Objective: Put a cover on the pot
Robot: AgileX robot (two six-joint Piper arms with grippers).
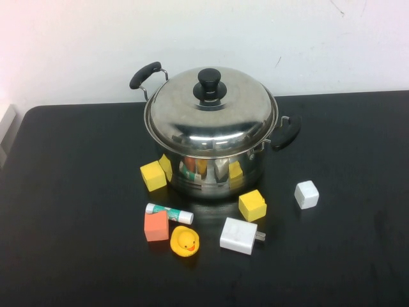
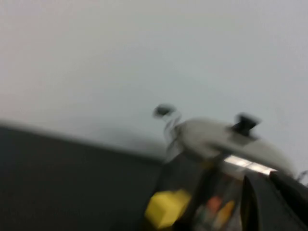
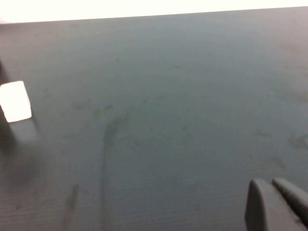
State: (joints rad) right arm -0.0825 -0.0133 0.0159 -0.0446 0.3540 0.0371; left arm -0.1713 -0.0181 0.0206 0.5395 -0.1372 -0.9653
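Note:
The large shiny steel pot [image 1: 217, 171] with two black side handles stands at the back middle of the black table. The domed steel lid [image 1: 220, 118] with its black knob [image 1: 209, 82] sits on its rim. Neither gripper shows in the high view. In the left wrist view, my left gripper [image 2: 271, 182] is shut and empty, off to the side of the pot [image 2: 202, 190] and its lid [image 2: 216, 137], and apart from both. In the right wrist view, my right gripper [image 3: 272, 186] is shut and empty over bare table.
Small things lie in front of the pot: two yellow blocks [image 1: 153, 175] [image 1: 252, 205], an orange block [image 1: 156, 226], a glue stick [image 1: 169, 213], a yellow duck [image 1: 185, 242], a white charger [image 1: 239, 236] and a white cube [image 1: 307, 194], which also shows in the right wrist view [image 3: 15, 101].

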